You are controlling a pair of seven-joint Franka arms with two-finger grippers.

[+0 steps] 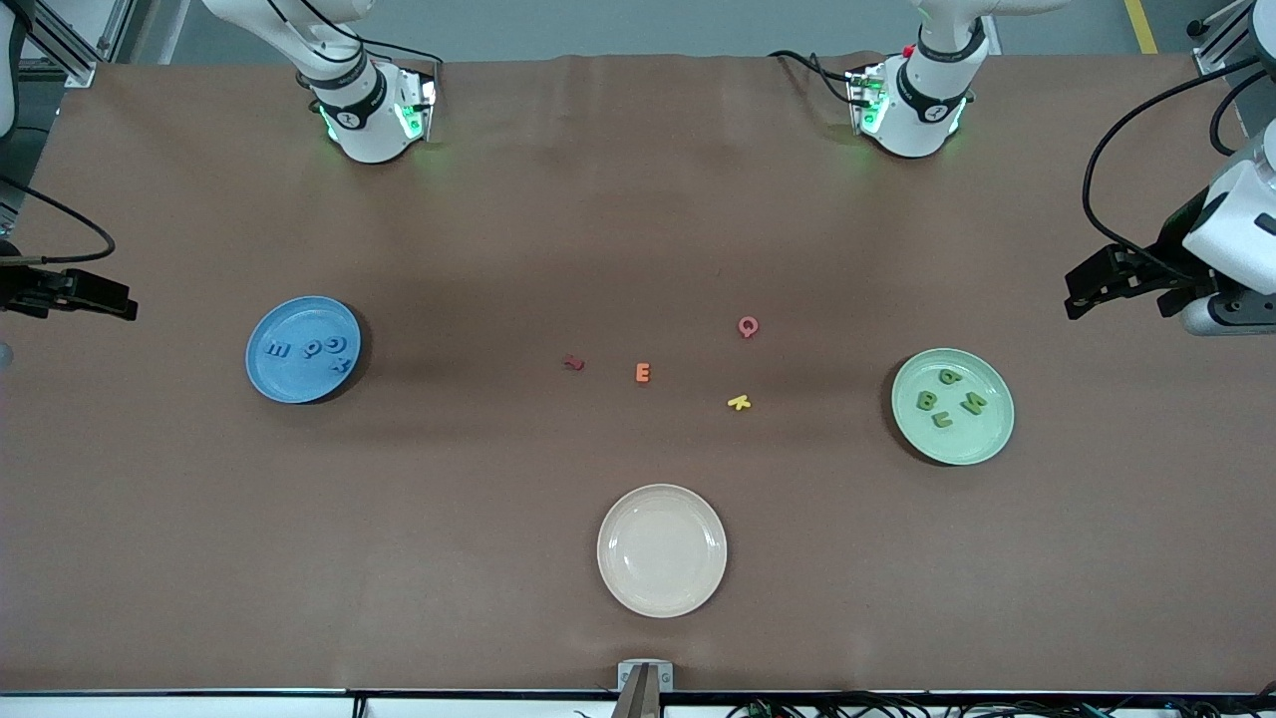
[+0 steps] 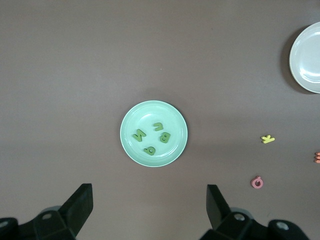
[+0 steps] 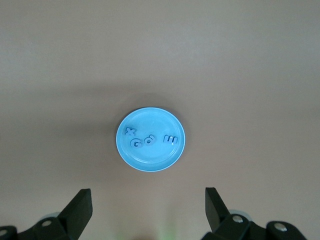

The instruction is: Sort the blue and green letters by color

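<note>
Clearly, in the front view, the four blue letters (image 1: 311, 348) lay together on the blue plate (image 1: 267, 374) toward the right arm's end of the table, and the four green letters (image 1: 947, 399) lay on the pale green plate (image 1: 972, 447) toward the left arm's end. Between the two plates, on the brown table (image 1: 449, 519), four other letters stayed apart from each other: a dark red letter (image 1: 573, 363), an orange E (image 1: 643, 373), a yellow K (image 1: 739, 403) and a pink Q (image 1: 748, 326). A white plate (image 1: 662, 550) stood nearer to the front camera than these, with nothing on it. The left gripper (image 1: 1092, 289) hung in the air at the left arm's edge of the table, and the right gripper (image 1: 95, 296) hung at the right arm's edge; both held nothing.

From the left wrist view, the left gripper (image 2: 150, 212) had its jaws spread wide and empty, high over the table, with the pale green plate (image 2: 130, 150) and the green letters (image 2: 152, 136) below it. The yellow K (image 2: 268, 139), the pink Q (image 2: 257, 183) and a part of the white plate (image 2: 307, 57) were also seen.

From the right wrist view, the right gripper (image 3: 148, 212) was also released and empty, above the blue plate (image 3: 150, 162) with the blue letters (image 3: 149, 140) on it.
</note>
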